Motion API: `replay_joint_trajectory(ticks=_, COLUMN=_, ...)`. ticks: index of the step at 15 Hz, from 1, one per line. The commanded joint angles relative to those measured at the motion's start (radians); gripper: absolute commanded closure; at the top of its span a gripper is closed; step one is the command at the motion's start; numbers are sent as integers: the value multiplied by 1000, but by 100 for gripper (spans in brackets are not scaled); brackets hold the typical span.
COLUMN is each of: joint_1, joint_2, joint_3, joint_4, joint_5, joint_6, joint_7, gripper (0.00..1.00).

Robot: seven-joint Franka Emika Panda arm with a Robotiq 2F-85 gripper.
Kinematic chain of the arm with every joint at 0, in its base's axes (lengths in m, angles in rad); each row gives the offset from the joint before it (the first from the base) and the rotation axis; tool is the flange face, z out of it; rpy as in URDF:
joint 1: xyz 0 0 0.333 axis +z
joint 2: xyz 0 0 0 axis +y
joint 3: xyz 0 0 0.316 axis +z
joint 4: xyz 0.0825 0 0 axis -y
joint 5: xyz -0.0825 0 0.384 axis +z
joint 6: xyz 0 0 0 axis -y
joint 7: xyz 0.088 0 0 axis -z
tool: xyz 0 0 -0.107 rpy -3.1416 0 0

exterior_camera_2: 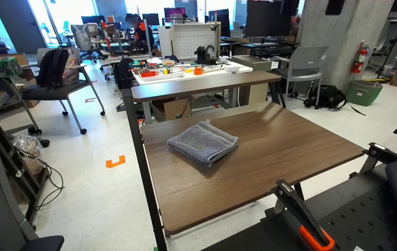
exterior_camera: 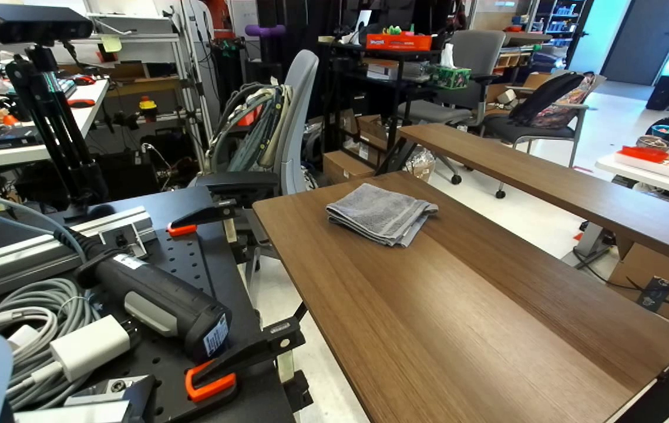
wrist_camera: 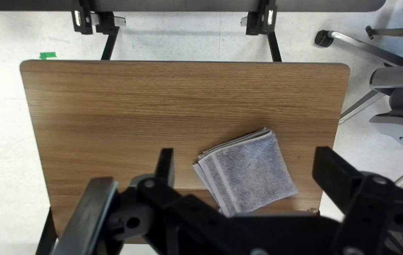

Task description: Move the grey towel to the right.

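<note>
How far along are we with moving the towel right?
Done: no finished step I can confirm; the towel lies folded on the table. In hand: nothing; the gripper is open, and neither exterior view shows it at the towel. Remaining: likely the grasp, the shift right and the release.

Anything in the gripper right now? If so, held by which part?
Nothing held: the gripper has its jaws wide apart, and the grey towel lies folded on the brown table.

In an exterior view I record a red cylindrical fire extinguisher (exterior_camera_2: 359,61) and, lower, a green tapered bin (exterior_camera_2: 363,94).
</note>
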Motion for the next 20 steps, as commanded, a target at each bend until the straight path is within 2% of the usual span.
replay_joint_trajectory(ticks=1, joint_1=31, joint_2=197, joint_3=36, joint_4=131, joint_5=9, joint_6=73, joint_7=39, gripper=0)
replay_joint_trajectory(ticks=7, joint_1=85, joint_2=511, joint_3=52, joint_4=376, joint_5=6, joint_6=99, joint_7=38, gripper=0)
replay_joint_trajectory(ticks=14, joint_1=122, joint_2=833, joint_3=12, joint_4=615, joint_5=-9, joint_6=137, joint_7=60, gripper=0)
replay_joint_trajectory(ticks=20, joint_1=139, joint_2=1054, joint_3=-25, joint_4=790, joint_5=3, joint_6=254, joint_7=73, gripper=0)
